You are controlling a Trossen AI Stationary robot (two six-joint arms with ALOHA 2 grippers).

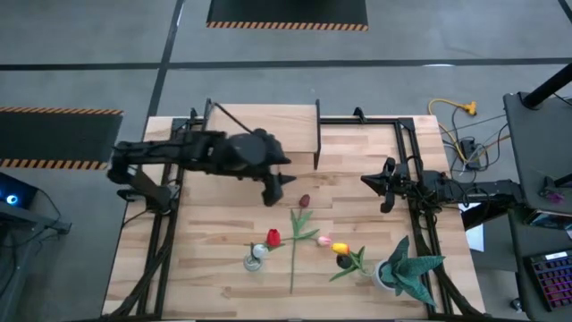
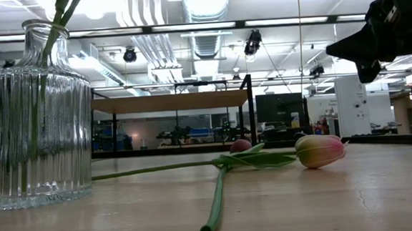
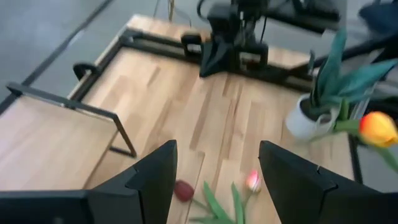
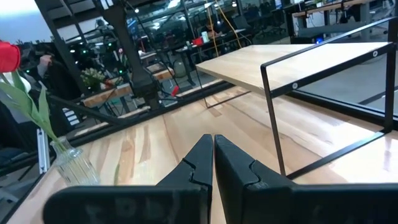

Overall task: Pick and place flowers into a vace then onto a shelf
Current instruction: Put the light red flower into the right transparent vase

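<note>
Left gripper (image 1: pixel 273 190), jaws apart, above maroon tulip (image 1: pixel 305 201).

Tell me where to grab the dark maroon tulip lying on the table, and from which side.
Grip the maroon tulip on its thin stem just below the head, coming straight down from above. It lies flat on the table, so fingers should straddle the stem crosswise. The open left gripper hangs high above the head, so it seems best placed.

A robotics lab — exposed ceiling ducts (image 2: pixel 206 4), hazard-striped floor mats (image 1: pixel 286 12) and workbenches beyond.
</note>
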